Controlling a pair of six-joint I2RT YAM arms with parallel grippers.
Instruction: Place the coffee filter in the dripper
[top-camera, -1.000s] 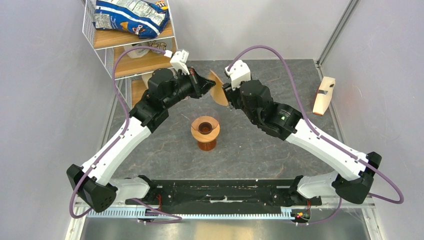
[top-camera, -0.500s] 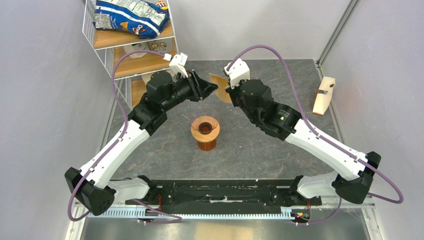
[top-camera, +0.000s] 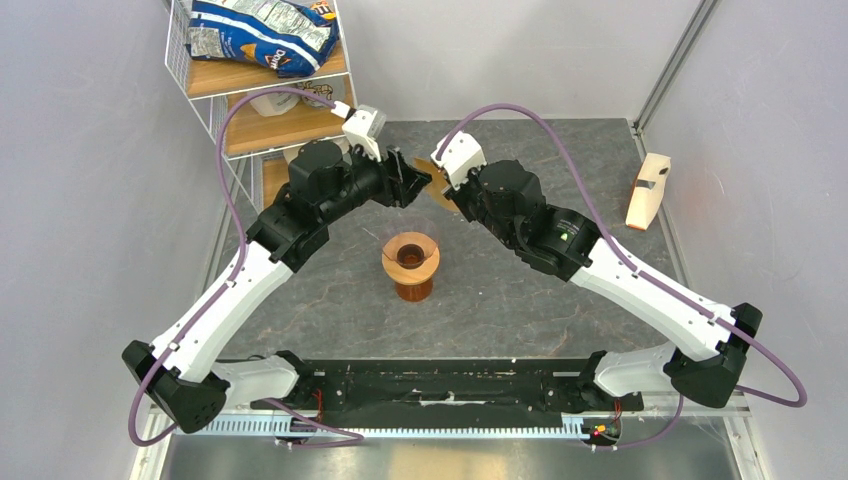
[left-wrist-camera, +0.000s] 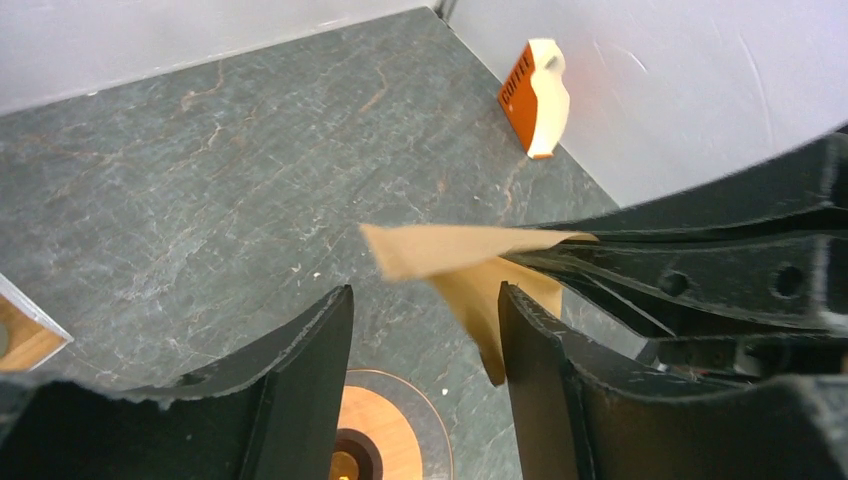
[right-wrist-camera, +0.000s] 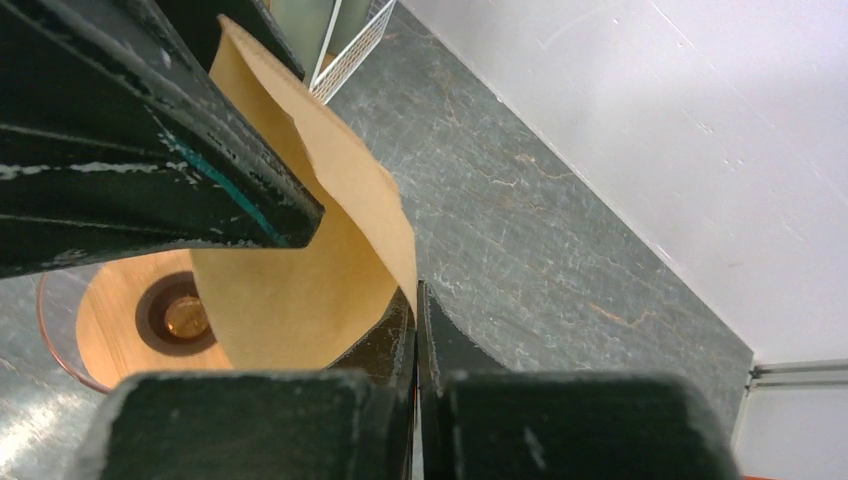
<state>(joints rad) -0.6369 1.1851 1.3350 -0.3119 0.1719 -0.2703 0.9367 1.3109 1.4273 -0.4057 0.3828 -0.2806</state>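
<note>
The tan paper coffee filter (top-camera: 431, 184) hangs in the air between both grippers, behind and above the dripper (top-camera: 424, 250). My right gripper (right-wrist-camera: 417, 290) is shut on the filter's edge (right-wrist-camera: 300, 290), which curls open to the left. The left gripper (left-wrist-camera: 425, 295) is open; the filter (left-wrist-camera: 450, 250) lies just past its right fingertip, and no jaw presses on it. The dripper, a light-wood ring (right-wrist-camera: 110, 320) with a dark centre hole, shows below the filter in both wrist views, and its ring (left-wrist-camera: 385, 430) lies between the left fingers.
The dripper sits on an amber glass vessel (top-camera: 413, 290) mid-table. A pale wooden stand with an orange face (top-camera: 647, 190) stands at the right wall. A wire shelf (top-camera: 225, 110) with a blue snack bag (top-camera: 265, 35) is at the back left.
The left gripper has opened and let go of the filter. The right gripper has shut on it. The filter has tipped from upright to flatter, and the left arm has drawn slightly back.
</note>
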